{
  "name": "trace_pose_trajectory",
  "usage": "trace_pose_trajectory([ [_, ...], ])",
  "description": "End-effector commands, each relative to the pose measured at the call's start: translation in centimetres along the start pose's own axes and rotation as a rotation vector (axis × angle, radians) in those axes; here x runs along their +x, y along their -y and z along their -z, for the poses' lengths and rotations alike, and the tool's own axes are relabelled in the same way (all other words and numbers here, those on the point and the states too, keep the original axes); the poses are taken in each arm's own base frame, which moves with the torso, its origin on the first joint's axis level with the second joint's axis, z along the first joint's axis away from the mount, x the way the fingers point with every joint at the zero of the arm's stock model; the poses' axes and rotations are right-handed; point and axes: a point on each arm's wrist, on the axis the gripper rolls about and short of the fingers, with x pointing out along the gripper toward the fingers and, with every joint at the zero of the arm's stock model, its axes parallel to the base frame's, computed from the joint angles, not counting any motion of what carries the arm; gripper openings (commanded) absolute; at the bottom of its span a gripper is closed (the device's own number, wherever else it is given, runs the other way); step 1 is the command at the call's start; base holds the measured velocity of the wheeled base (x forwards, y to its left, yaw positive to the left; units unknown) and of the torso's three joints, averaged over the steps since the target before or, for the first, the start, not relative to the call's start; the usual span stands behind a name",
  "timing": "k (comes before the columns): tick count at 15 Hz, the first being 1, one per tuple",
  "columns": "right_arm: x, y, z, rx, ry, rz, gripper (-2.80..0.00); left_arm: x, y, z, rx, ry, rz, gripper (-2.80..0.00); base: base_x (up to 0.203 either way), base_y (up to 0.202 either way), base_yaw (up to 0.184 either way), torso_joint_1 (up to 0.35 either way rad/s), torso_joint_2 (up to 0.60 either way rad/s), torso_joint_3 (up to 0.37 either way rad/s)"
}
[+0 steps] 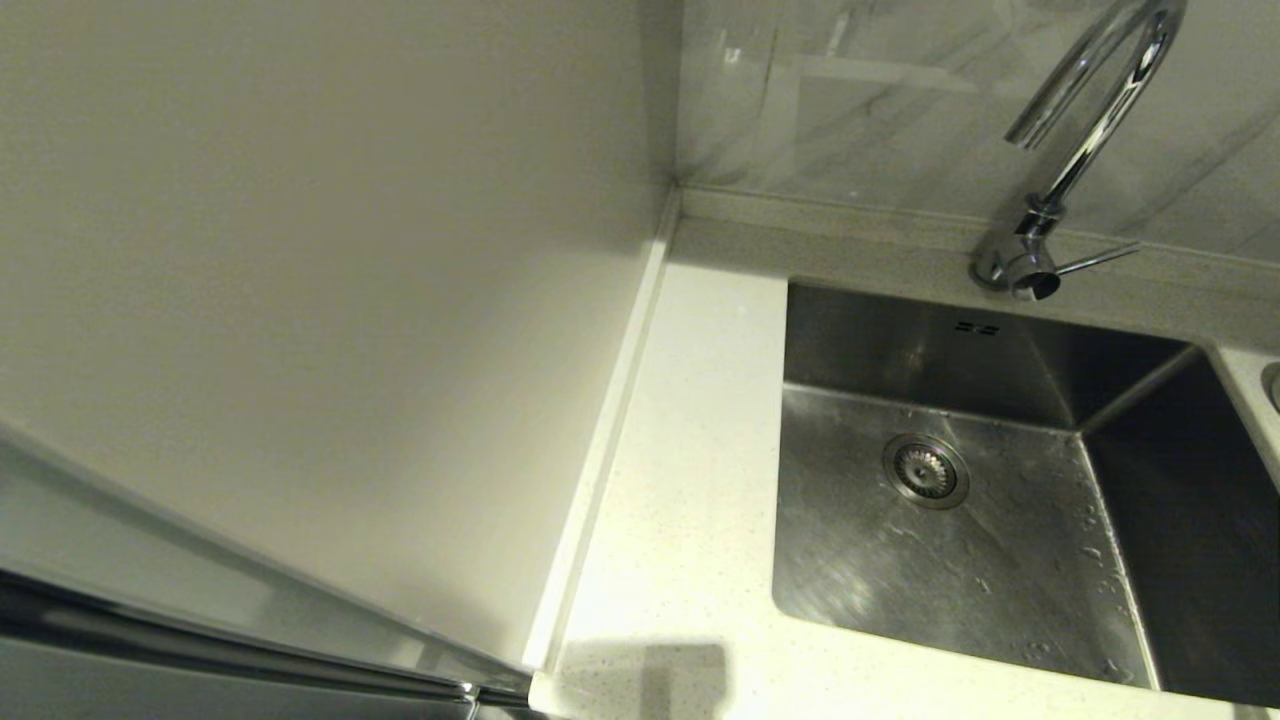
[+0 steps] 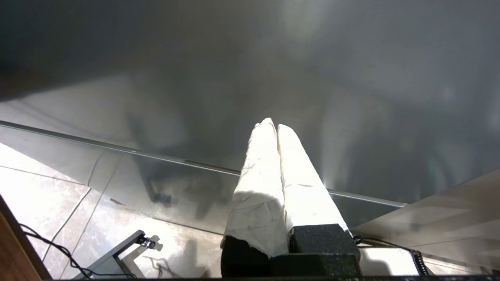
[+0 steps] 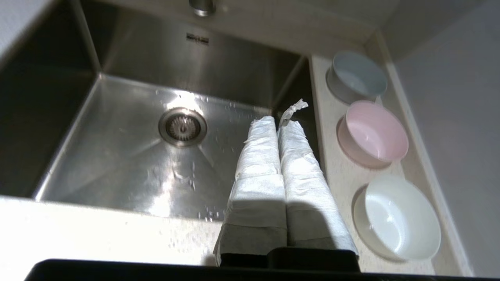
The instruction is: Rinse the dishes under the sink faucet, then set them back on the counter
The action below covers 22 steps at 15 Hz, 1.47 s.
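Looks basically done or not started: all 3 bowls (image 3: 373,132) sit on the worktop (image 3: 340,171) beside the wet, empty sink (image 3: 129,156), both grippers' jaws pressed together, right gripper (image 3: 278,121) over the sink, left gripper (image 2: 273,125) parked.

Pink bowl (image 3: 373,132), speckled white counter (image 1: 690,500)

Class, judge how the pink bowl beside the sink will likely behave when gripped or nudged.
The pink bowl looks thin-walled, so probably light. Its glossy inside suggests a slippery rim. It sits upright on the counter, so it would likely slide rather than tip.
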Motion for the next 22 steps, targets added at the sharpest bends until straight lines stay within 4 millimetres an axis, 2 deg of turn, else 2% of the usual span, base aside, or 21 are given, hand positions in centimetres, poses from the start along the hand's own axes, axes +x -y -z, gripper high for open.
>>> trace_pose_trajectory([
  [1,-0.8,-0.1,2.5,0.0,-0.001,0.011,-2.8,0.0,0.0,0.0,-0.001,0.004,0.0,-2.8,0.0,0.0,0.0,0.0,0.0,0.0],
  [2,-1.1,-0.1,3.4,0.002,0.004,0.027,-2.8,0.0,0.0,0.0,-0.001,0.004,0.0,-2.8,0.0,0.0,0.0,0.0,0.0,0.0],
  [6,-1.9,0.0,4.5,-0.038,0.033,0.036,-2.8,0.0,0.0,0.0,0.0,0.004,0.0,-2.8,0.0,0.0,0.0,0.0,0.0,0.0],
  [13,-1.6,-0.1,4.5,-0.058,0.09,0.049,-2.8,0.0,0.0,0.0,0.0,0.004,0.0,-2.8,0.0,0.0,0.0,0.0,0.0,0.0],
  [16,-0.6,-0.8,7.0,-0.117,0.06,0.04,-2.8,0.0,0.0,0.0,-0.001,0.004,0.0,-2.8,0.0,0.0,0.0,0.0,0.0,0.0],
  [17,-0.3,-1.1,8.2,-0.13,0.037,0.028,-2.8,0.0,0.0,0.0,-0.001,0.005,0.001,-2.8,0.0,0.0,0.0,0.0,0.0,0.0],
  [18,-0.2,-1.2,8.6,-0.116,0.027,0.012,-2.8,0.0,0.0,0.0,-0.001,0.004,0.0,-2.8,0.0,0.0,0.0,0.0,0.0,0.0],
  [22,-0.4,-1.6,8.8,-0.093,0.0,-0.168,-2.8,0.0,0.0,0.0,-0.001,0.004,0.001,-2.8,0.0,0.0,0.0,0.0,0.0,0.0],
])
